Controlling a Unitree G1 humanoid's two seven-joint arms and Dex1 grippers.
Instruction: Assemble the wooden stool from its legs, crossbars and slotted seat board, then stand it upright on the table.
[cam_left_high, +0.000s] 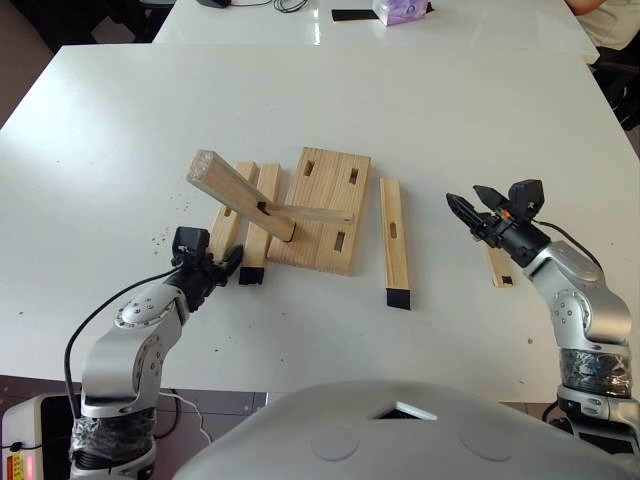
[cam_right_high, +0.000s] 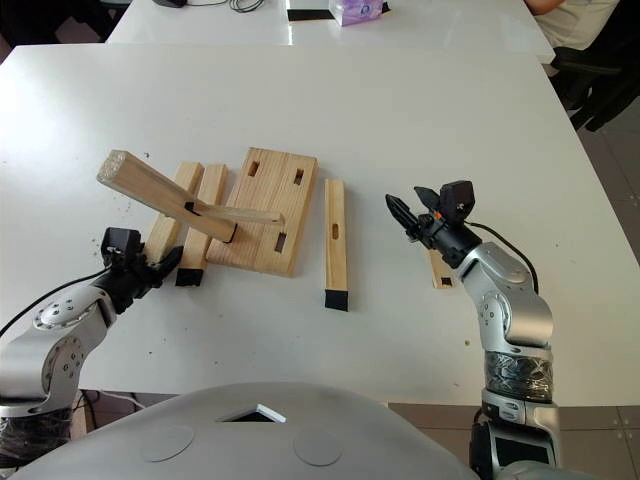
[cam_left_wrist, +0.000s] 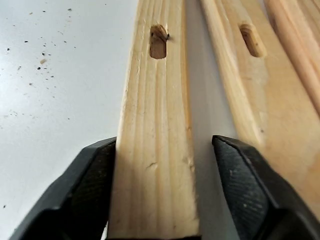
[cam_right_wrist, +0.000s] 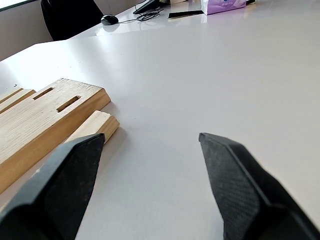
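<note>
Early stage, I judge: only the joined leg (cam_left_high: 235, 190) has a crossbar (cam_left_high: 310, 213); it leans over the flat seat board (cam_left_high: 325, 225). Left claw (cam_left_high: 222, 265) sits open around the outer leg (cam_left_wrist: 157, 125), not clamped yet. Right claw (cam_left_high: 465, 200) wide open, empty, above the table (cam_left_high: 450, 110). Most assy remains.
</note>
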